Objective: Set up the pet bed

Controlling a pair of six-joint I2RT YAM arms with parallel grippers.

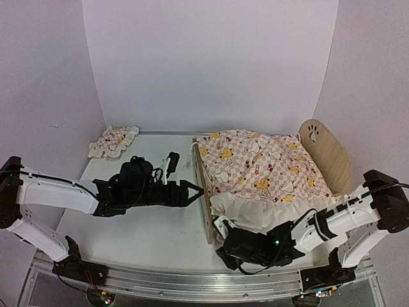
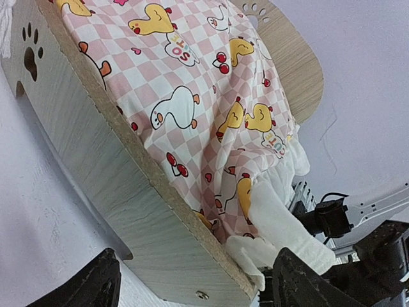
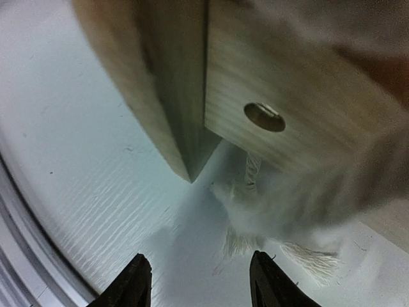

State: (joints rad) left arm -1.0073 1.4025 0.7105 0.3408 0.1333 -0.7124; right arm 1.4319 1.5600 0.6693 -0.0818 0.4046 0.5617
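The plywood pet bed (image 1: 332, 153) stands at the right of the table, its paw-print headboard at the far right and its footboard (image 1: 206, 198) at the left. A pink checkered duck-print cover (image 1: 255, 169) lies over it, its white ruffle (image 1: 255, 211) hanging over the near side. The striped base is hidden. My left gripper (image 1: 195, 192) is open, its tips just left of the footboard (image 2: 108, 185). My right gripper (image 1: 223, 246) is open and low at the bed's near left corner (image 3: 192, 160), with the white ruffle fringe (image 3: 268, 211) just ahead of the fingers.
A small matching ruffled pillow (image 1: 113, 141) lies at the far left of the table. White walls close the back and sides. A metal rail (image 1: 192, 278) runs along the near edge.
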